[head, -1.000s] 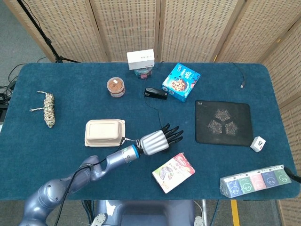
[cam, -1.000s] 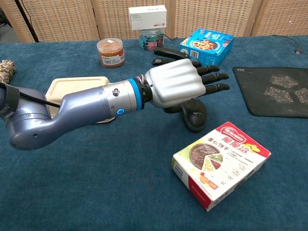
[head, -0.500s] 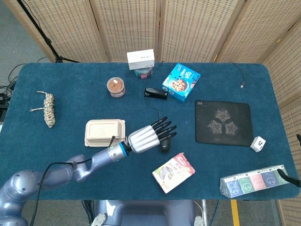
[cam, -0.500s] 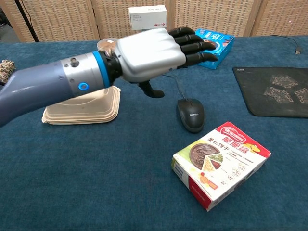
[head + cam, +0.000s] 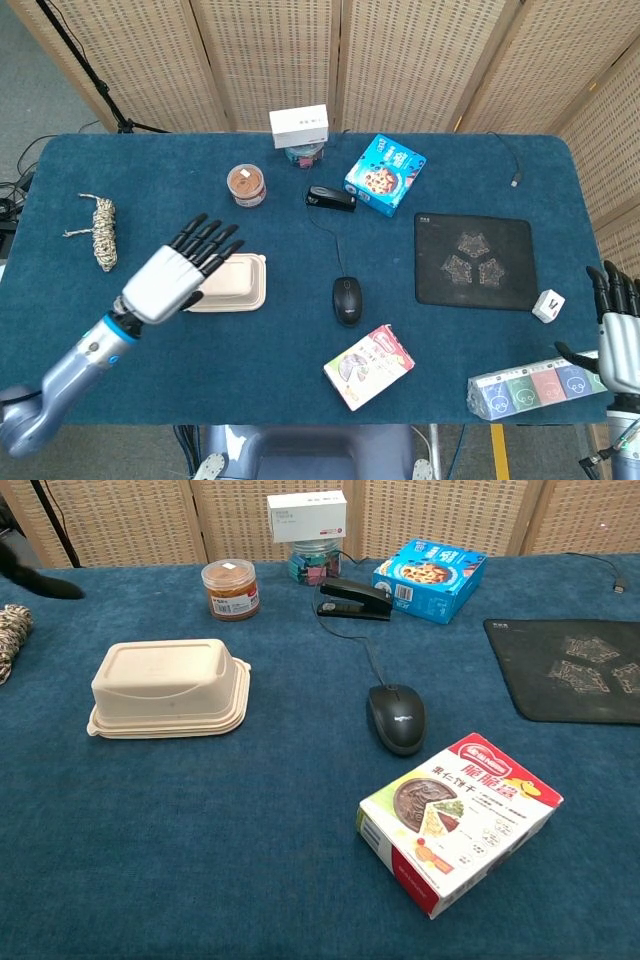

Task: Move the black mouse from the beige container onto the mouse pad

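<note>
Black mouse [image 5: 347,299] is seen on the blue cloth, between beige container [image 5: 230,283] and mouse pad [image 5: 476,260], apart from both; its cable is run up toward the black stapler [image 5: 331,198]. A red-and-white food box [image 5: 369,366] is placed just beside the mouse on the near side, not touching in the chest view. Blue snack box [image 5: 386,174], brown-lidded jar [image 5: 246,184], white box [image 5: 299,125] on a clear jar are lined along the far edge. Rope bundle [image 5: 103,231] is seen far left; small white cube [image 5: 548,305] just off the pad's corner; a long multi-pack [image 5: 540,384] at the near right edge.

Beige container is closed, lid down; contents cannot be told.

Left hand [image 5: 178,274] is held above the container's left end, fingers spread, nothing gripped. Right hand [image 5: 618,325] is seen at the right edge, fingers up and apart, nothing held.

Table [image 5: 150,345] is covered in dark blue fabric; woven folding screens [image 5: 400,60] are stood behind.
</note>
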Available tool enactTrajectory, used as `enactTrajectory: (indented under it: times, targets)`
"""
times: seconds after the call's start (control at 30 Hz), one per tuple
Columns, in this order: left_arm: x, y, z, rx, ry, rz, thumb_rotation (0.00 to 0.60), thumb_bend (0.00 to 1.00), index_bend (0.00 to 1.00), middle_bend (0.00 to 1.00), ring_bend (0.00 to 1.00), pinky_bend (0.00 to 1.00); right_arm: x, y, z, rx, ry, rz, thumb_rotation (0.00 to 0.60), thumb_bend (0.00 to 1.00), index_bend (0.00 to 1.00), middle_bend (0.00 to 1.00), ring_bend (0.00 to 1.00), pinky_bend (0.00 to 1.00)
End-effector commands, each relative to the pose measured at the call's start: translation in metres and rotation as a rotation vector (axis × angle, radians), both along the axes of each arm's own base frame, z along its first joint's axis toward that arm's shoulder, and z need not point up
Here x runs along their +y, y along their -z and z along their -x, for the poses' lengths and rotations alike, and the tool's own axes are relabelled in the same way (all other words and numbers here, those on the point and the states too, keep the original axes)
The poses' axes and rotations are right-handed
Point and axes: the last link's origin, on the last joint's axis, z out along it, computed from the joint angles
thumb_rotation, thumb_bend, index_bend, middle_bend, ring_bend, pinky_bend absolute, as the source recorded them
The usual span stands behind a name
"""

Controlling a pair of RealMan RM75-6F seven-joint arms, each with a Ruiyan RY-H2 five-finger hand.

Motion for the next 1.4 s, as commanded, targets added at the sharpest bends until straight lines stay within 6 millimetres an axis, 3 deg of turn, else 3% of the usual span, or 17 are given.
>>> enactTrajectory:
  times: [0.03,0.23,0.43,0.8,0.9,1.07,1.4]
  targets:
    - [-0.027,-0.036,0.048,-0.110,-0.166,-0.037,0.600,0.13,0.00,0.00,0.00,0.00,-0.021,0.017,-0.026,-0.030,0.000,-0.056,0.600,0.00,0.00,0.00,0.00,0.00]
    - [-0.056,-0.056,0.090,-0.232,-0.282,-0.073,0.600,0.13,0.00,0.00,0.00,0.00,-0.043,0.050,-0.063,-0.068,0.008,-0.129,0.600,0.00,0.00,0.00,0.00,0.00]
    - [-0.071,-0.063,0.109,-0.295,-0.337,-0.077,0.600,0.13,0.00,0.00,0.00,0.00,-0.057,0.089,-0.097,-0.069,0.009,-0.191,0.600,0.00,0.00,0.00,0.00,0.00]
    - [-0.077,-0.073,0.114,-0.322,-0.330,-0.076,0.600,0.13,0.00,0.00,0.00,0.00,-0.073,0.155,-0.154,-0.101,-0.036,-0.254,0.600,0.00,0.00,0.00,0.00,0.00]
    - [-0.075,-0.076,0.116,-0.335,-0.337,-0.084,0.600,0.13,0.00,0.00,0.00,0.00,-0.076,0.183,-0.171,-0.096,-0.075,-0.273,0.600,0.00,0.00,0.00,0.00,0.00]
    - [-0.076,-0.081,0.117,-0.353,-0.334,-0.086,0.600,0.13,0.00,0.00,0.00,0.00,-0.079,0.216,-0.188,-0.098,-0.108,-0.280,0.600,0.00,0.00,0.00,0.00,0.00]
    - [-0.073,-0.084,0.120,-0.361,-0.345,-0.090,0.600,0.13,0.00,0.00,0.00,0.00,-0.079,0.253,-0.204,-0.101,-0.124,-0.292,0.600,0.00,0.00,0.00,0.00,0.00]
